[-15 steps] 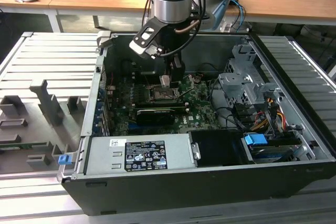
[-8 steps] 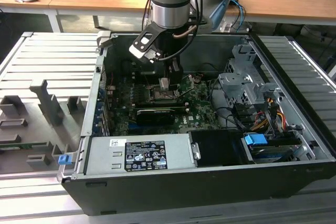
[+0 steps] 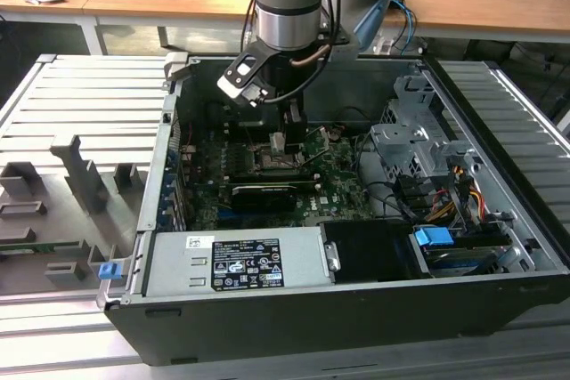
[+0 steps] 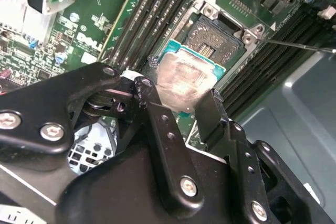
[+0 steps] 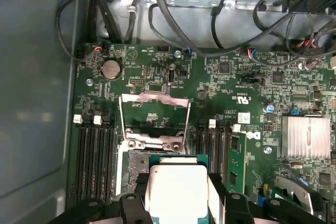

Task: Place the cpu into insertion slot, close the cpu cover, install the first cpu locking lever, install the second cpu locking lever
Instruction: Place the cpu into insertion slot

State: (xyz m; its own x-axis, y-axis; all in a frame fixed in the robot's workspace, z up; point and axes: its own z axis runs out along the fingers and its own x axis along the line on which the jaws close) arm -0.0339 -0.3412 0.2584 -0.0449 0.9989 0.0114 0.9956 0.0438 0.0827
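jaws: clamped on the cpu (image 4: 181, 80) (silvery top up) | cpu is held between them over the insertion slot (image 4: 216, 40) | cpu cover (image 5: 155, 98) is seen open beyond

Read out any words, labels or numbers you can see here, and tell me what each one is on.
Black label on the power supply: print too small to read.
White markings on the motherboard: too small or skewed to read reliably.
cpu: smeared top, nothing legible.
So no text can be quoted.
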